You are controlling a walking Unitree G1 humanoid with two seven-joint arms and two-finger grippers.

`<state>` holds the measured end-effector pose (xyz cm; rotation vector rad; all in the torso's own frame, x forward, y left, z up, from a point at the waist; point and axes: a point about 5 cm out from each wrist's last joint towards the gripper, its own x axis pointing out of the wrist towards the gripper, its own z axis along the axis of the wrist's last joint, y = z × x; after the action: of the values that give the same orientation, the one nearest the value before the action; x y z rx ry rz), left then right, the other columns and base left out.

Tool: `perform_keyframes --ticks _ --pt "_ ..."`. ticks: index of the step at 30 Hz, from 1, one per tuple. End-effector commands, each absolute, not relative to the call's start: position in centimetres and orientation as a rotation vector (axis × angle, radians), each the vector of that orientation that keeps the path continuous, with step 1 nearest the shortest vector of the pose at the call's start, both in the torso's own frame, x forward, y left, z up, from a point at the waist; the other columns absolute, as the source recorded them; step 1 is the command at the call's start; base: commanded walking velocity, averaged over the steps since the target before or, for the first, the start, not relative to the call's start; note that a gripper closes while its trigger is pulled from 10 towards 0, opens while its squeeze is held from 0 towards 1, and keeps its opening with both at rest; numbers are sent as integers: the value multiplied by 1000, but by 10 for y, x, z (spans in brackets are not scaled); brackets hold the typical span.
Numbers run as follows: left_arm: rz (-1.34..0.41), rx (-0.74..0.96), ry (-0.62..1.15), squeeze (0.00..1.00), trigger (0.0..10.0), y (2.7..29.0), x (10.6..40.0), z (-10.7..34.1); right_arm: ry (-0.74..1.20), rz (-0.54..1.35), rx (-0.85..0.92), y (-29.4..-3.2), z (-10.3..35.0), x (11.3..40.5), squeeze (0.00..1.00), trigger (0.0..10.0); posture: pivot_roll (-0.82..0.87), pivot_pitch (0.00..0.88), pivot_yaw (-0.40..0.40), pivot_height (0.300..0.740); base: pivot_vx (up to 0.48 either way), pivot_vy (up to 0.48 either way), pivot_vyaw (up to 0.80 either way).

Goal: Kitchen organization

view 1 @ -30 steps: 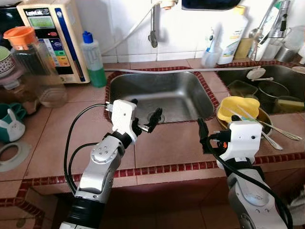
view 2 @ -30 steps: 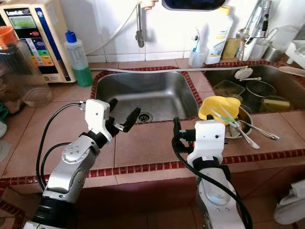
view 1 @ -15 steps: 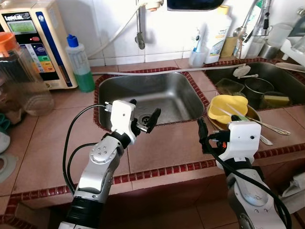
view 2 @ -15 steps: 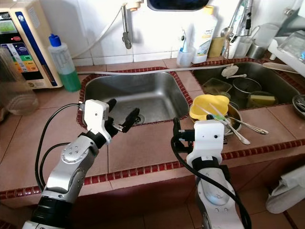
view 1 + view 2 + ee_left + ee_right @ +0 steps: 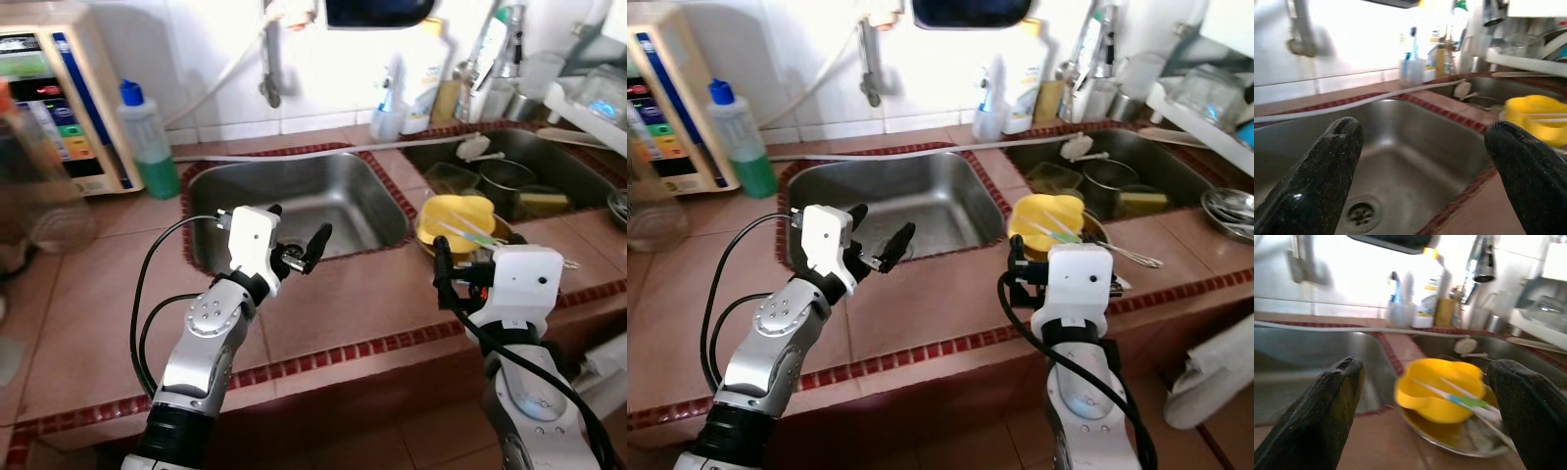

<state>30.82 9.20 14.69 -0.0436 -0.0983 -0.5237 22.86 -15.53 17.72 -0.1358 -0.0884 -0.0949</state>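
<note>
Grippers: left gripper [image 5: 297, 242], right gripper [image 5: 1425, 401] raised, fingers spread.

I see a sink [image 5: 294, 191] of brushed steel with a dull shine. The counter [image 5: 88, 294] is of smooth, matt reddish tiles. The yellow bowl [image 5: 453, 217] looks like glossy plastic, and it sits in a metal dish [image 5: 1449, 435]. The green bottle [image 5: 149, 137] is clear plastic. My left gripper [image 5: 294, 235] has matt black, slightly speckled fingers [image 5: 1327, 171].
</note>
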Motion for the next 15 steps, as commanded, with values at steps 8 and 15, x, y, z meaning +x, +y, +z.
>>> perform_keyframes --ticks 8,15 --pt "-544 -34 -107 0 10000 87 308 150 -80 -329 -155 -188 181 237 0 10000 35 0 25 740 0 0 0" --pt "-548 -33 -103 0 10000 87 307 149 -57 -399 -154 -200 179 238 0 10000 36 0 27 740 0 0 0"
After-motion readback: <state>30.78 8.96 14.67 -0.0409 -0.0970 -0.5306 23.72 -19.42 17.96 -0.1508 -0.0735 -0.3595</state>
